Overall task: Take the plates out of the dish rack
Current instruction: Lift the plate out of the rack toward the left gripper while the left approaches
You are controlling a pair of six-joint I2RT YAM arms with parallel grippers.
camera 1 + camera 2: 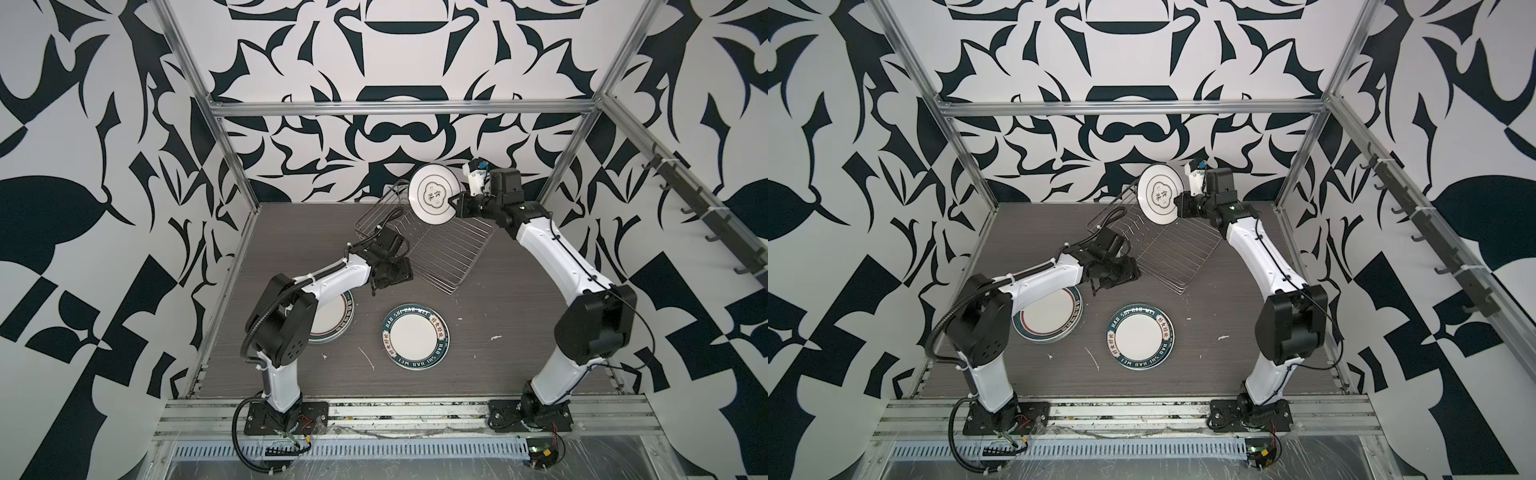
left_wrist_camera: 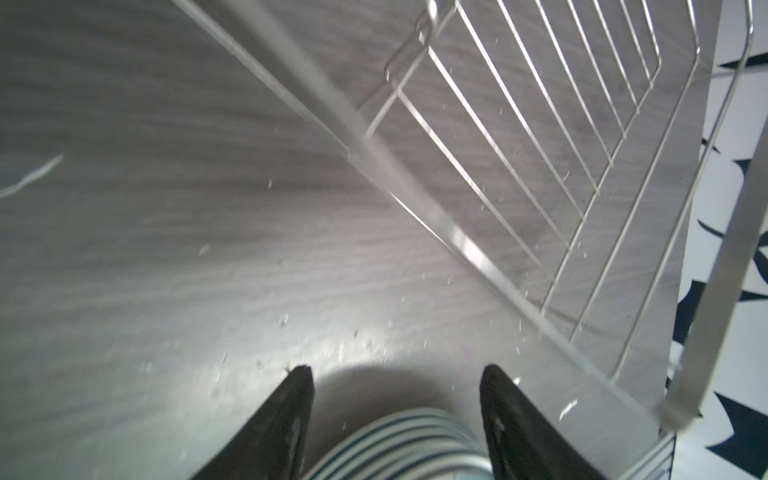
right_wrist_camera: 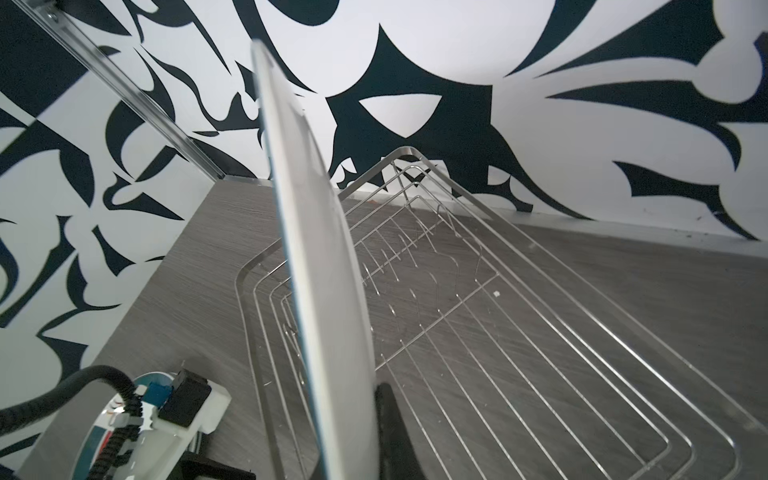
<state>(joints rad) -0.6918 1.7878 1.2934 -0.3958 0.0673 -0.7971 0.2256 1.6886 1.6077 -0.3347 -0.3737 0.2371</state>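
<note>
The left tool (image 1: 395,272) hangs released over a stack of plates (image 1: 330,320). A lone plate (image 1: 415,336) lies flat mid-worktop (image 1: 498,353). Above the dish rack (image 1: 449,253), the right tool (image 1: 455,203) is grasping an upright plate (image 1: 432,197) by its rim.

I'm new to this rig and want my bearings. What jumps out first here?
First, the bold black-and-white patterned walls all round. Then the white plate pinched on edge in the right arm's fingers, held over the wire dish rack at the back of the table. Nearer, a teal-rimmed plate lies flat mid-table beside a stack under the left arm.
</note>
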